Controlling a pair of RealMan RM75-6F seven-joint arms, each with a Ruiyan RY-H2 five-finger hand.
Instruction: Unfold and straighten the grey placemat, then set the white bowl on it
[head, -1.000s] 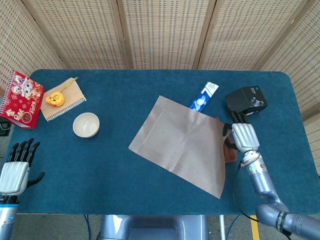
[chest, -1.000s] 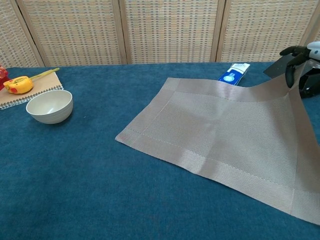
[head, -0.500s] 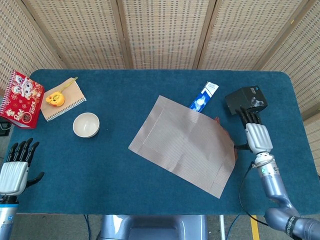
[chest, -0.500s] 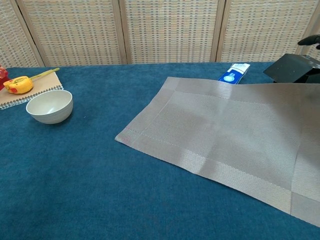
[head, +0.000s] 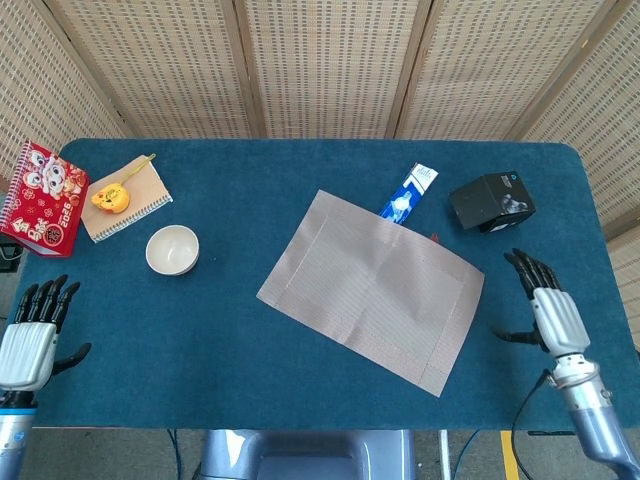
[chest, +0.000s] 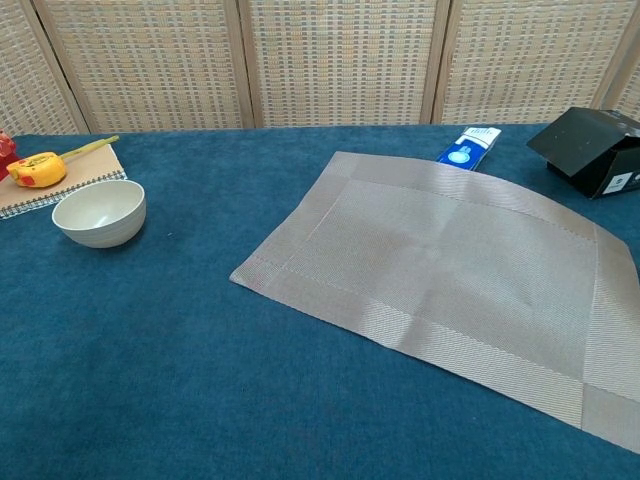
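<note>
Grey placemat (head: 372, 291) lies fully opened on the blue table (head: 250, 380), right of centre; it sits skewed, long axis running from upper left to lower right in the head view, one corner pointing toward the screen wall, the opposite corner toward the table's near edge. A faint crease ripple crosses its middle in the chest view, and its far edge may bow up slightly there; hard to confirm. White bowl (head: 172, 249) stands upright on bare table well left of the placemat, not on it. Blue-and-white packet (head: 408, 192) lies at the mat's far edge, its lower end tucked just under or against it. Black box (head: 491, 201) rests apart, to the right. Right hand (head: 553, 312) hovers off the mat's right side, fingers spread, holding nothing. Left hand (head: 32, 338) at the near left table edge, fingers extended and apart, empty. Notebook (head: 125, 198) with yellow tape measure (head: 110, 197) and red booklet (head: 42, 197) at far left.
</note>
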